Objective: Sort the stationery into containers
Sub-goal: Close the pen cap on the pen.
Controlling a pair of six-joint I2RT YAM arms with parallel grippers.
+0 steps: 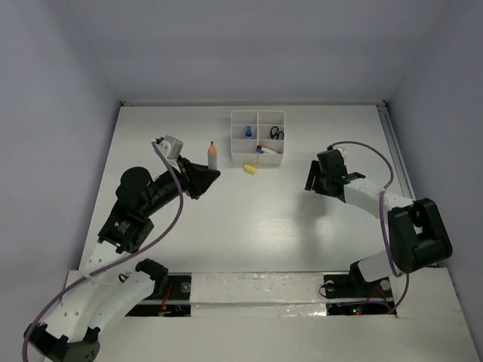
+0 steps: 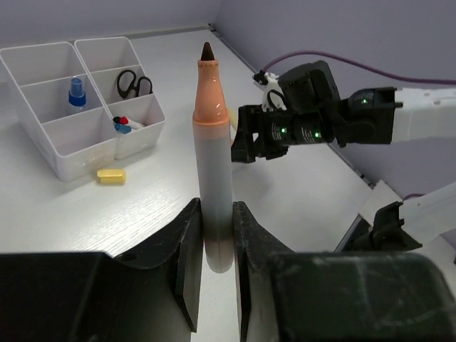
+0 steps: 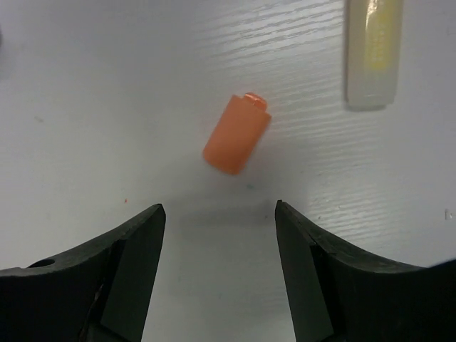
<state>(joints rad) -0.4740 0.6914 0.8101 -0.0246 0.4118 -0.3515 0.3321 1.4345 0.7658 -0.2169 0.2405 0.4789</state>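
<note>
The white plastic organiser tray (image 2: 78,153) already holds black-handled scissors (image 2: 133,83), a small blue item (image 2: 76,91) and red- and blue-capped pens (image 2: 122,125). The left gripper (image 2: 216,228) is clamped on an upright white marker (image 2: 212,142) with a bare orange tip, near the tray but not in it. The right gripper (image 3: 221,214) hangs with jaws apart and empty over a short orange cap (image 3: 236,133) on the table (image 3: 107,85). A yellow marker cap beside the tray and a pale tube (image 3: 374,50) are also left to sort; perhaps half is done.
</note>
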